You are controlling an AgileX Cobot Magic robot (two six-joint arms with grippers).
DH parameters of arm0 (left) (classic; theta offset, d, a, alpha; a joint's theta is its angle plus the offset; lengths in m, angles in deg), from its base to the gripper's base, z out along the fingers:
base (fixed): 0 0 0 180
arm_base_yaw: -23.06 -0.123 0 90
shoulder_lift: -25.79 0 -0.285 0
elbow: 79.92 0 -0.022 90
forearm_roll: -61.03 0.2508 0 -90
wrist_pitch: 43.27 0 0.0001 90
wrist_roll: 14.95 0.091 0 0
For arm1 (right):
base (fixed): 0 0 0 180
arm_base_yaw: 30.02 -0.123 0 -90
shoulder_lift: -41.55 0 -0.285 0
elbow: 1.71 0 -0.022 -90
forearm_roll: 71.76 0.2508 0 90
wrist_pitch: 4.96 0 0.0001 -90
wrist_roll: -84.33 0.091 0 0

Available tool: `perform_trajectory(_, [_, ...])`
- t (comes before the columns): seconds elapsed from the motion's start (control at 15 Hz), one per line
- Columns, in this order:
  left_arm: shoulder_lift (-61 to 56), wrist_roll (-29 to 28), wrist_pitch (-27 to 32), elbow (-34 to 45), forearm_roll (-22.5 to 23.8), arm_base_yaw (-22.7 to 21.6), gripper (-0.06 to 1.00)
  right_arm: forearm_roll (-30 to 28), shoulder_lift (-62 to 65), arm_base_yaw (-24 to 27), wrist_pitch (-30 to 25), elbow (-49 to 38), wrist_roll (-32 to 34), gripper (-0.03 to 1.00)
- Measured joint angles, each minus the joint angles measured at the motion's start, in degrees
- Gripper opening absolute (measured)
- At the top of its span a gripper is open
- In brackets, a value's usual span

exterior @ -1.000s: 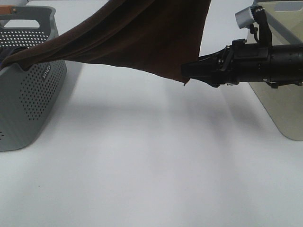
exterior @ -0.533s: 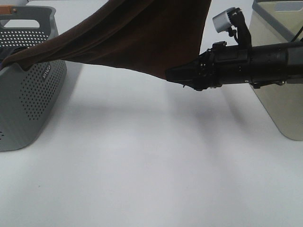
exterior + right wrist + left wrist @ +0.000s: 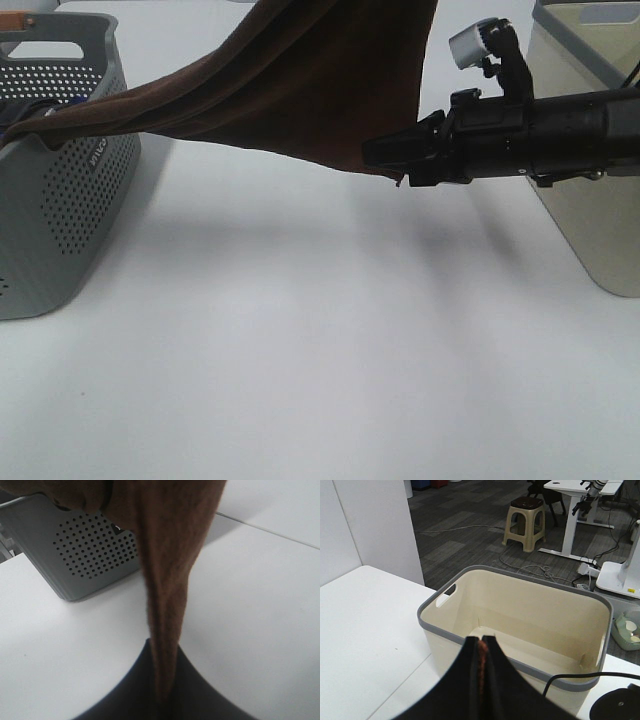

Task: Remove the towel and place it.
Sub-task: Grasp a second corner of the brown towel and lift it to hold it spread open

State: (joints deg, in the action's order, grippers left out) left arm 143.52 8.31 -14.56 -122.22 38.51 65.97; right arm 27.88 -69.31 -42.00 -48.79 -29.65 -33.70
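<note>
The dark reddish-brown towel (image 3: pixel 320 90) hangs from above the exterior high view's top edge and slopes down left onto the grey basket (image 3: pixel 60 200). My right gripper (image 3: pixel 385 152) reaches in level from the right and is shut on the towel's lower right corner. In the right wrist view the towel (image 3: pixel 170 580) runs as a narrow fold into my right gripper (image 3: pixel 162 680). In the left wrist view my left gripper (image 3: pixel 481 650) is shut on a thin reddish strip of towel (image 3: pixel 481 666), high above the beige bin (image 3: pixel 520 575). The exterior high view does not show the left gripper.
The perforated grey basket (image 3: pixel 90 555) stands at the table's left with dark items inside. A beige bin (image 3: pixel 590 200) with a grey rim stands at the right, behind my right arm. White table surface (image 3: pixel 300 350) lies between them.
My right gripper has shut on the towel's lower corner. The right arm first reached left, then eased back slightly right. The towel's draped edge near the grey basket sits a little lower.
</note>
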Motion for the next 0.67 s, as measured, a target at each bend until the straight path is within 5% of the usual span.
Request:
perform_trajectory(0.27, [0.11,-0.63,-0.06,0.00,4.35,0.00,0.00,0.00,1.43,0.00,3.09,0.00,11.86,0.00])
perform_trajectory(0.4, [1.09,-3.67,-0.46,0.00,8.14,-0.63,0.00,-4.47,6.36,0.00,7.22,0.52,22.17,0.00])
perform_trajectory(0.53, [3.44,-9.00,-1.38,0.00,9.51,-2.58,0.00,-18.22,11.12,0.00,12.09,2.86,38.96,0.00])
perform_trajectory(0.67, [5.33,-13.58,-1.72,0.00,9.68,-4.70,0.00,-38.04,14.04,0.00,11.52,7.16,60.22,0.00])
